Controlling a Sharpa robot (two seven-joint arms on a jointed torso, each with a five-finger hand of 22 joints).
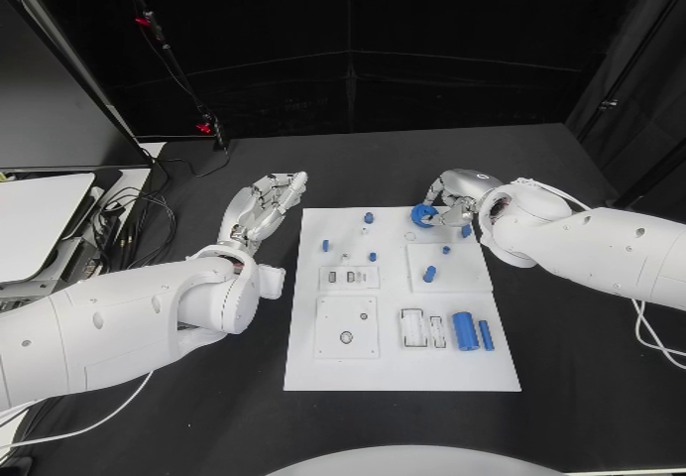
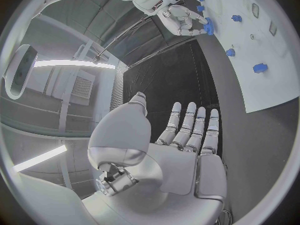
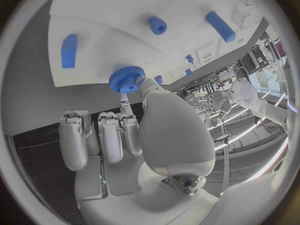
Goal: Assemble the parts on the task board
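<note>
1. Black cloth covers the table (image 1: pixel 214 397) in front of you, dark curtains hang behind it, and at the far left edge sits a pale desk with a tangle of cables.
2. Your left hand (image 1: pixel 265 210) lies just off the left edge of the task board (image 1: pixel 400 377). Its fingers (image 2: pixel 190 122) are stretched out straight, side by side, and it holds nothing.
3. You will find the task board, a white rectangular plate, in the middle of the table with its long side running away from the robot.
4. On the board's left half you have small blue pegs (image 1: pixel 326 244) scattered toward the far end, then two white inset plates nearer the robot.
5. Toward the near right, look at the blue cylinder (image 1: pixel 463 329) and the slimmer blue bar (image 1: pixel 486 335) beside it. Both lie flat, long axes running along the board's length, just right of two rectangular slots.
6. At the board's far right corner your right hand (image 1: pixel 455 198) pinches a blue gear (image 1: pixel 424 216), a round toothed wheel with a central hub (image 3: pixel 127 79). In the right wrist view, thumb and one fingertip close on it; the other fingers are curled back. The gear's flat face is turned toward the board, just above it; you cannot tell whether it touches.
</note>
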